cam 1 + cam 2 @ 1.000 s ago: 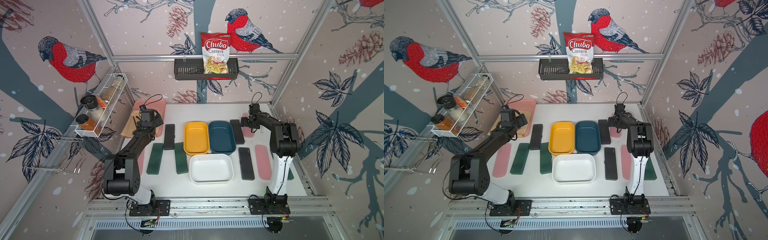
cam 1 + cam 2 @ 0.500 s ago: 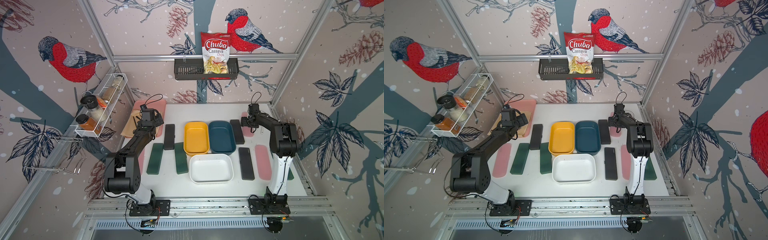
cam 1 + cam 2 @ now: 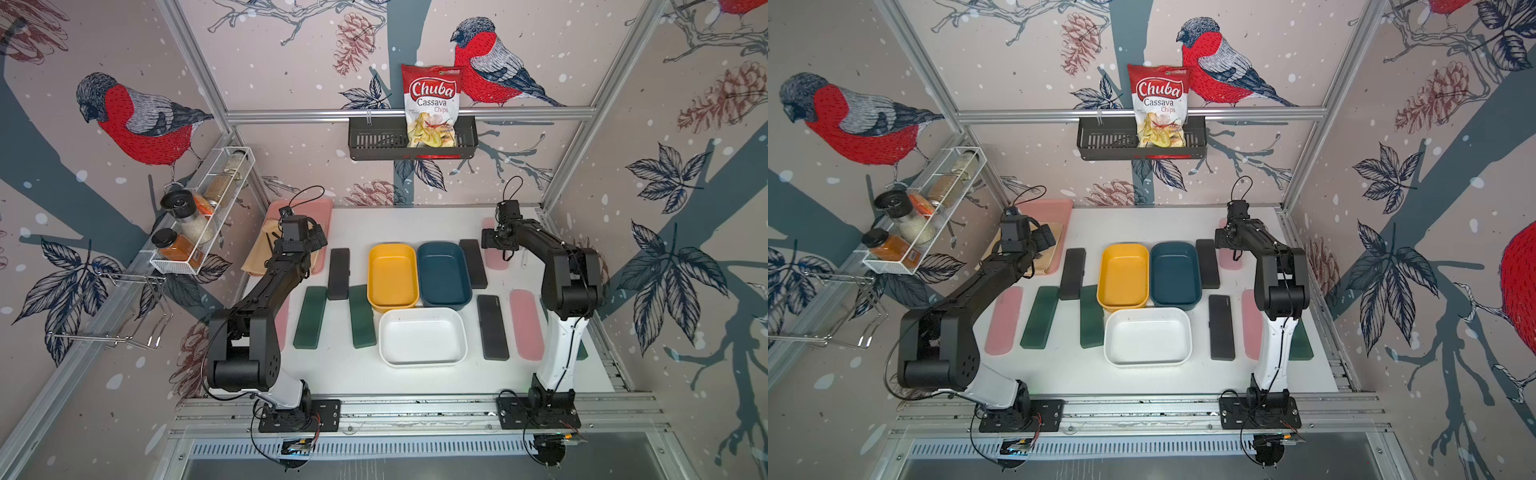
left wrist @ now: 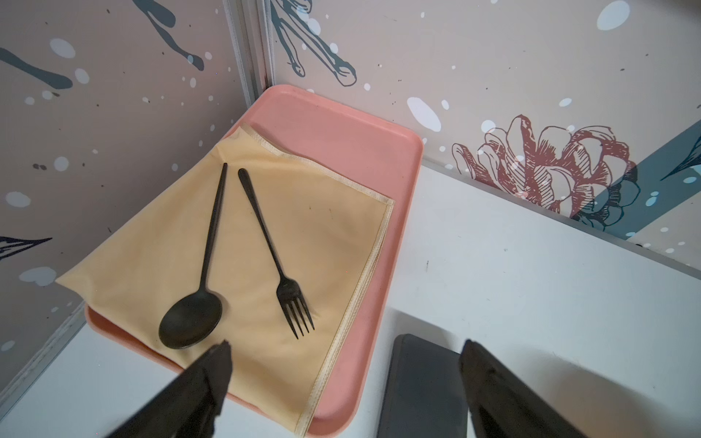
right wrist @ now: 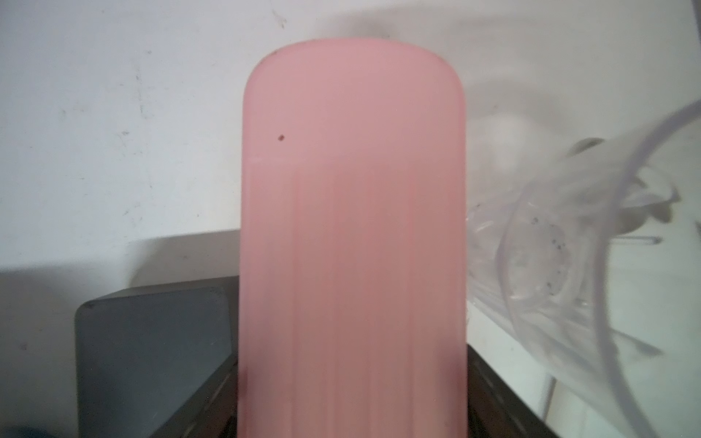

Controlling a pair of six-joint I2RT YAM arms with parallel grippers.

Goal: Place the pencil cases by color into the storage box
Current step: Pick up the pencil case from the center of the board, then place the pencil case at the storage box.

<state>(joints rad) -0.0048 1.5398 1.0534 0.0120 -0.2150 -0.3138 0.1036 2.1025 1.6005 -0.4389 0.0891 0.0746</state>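
Note:
Three storage boxes stand mid-table: yellow (image 3: pixel 392 274), dark blue (image 3: pixel 442 272) and white (image 3: pixel 422 340). Flat pencil cases lie around them: black (image 3: pixel 338 272), two dark green (image 3: pixel 311 316) (image 3: pixel 361 316), two more black (image 3: pixel 473 262) (image 3: pixel 492 326), pink (image 3: pixel 527 324), and a pink one (image 3: pixel 1005 320) beside the left arm. My right gripper (image 3: pixel 496 241) (image 5: pixel 352 417) is shut on the far pink pencil case (image 5: pixel 352 227) (image 3: pixel 496 262), a finger against each long side. Whether it is off the table I cannot tell. My left gripper (image 4: pixel 345 349) (image 3: pixel 318 241) hangs open above the pink tray's edge and a black case's end (image 4: pixel 421 386).
A pink tray (image 4: pixel 341 125) at the back left holds a tan cloth (image 4: pixel 322 235) with a black spoon (image 4: pixel 191 322) and fork (image 4: pixel 292 299). A clear plastic item (image 5: pixel 569 246) lies just beside the held case. A green case (image 3: pixel 1302 345) sits behind the right arm's base.
The right jaws have closed in on the far pink case. Both arms have hardly moved, and the left gripper stays open.

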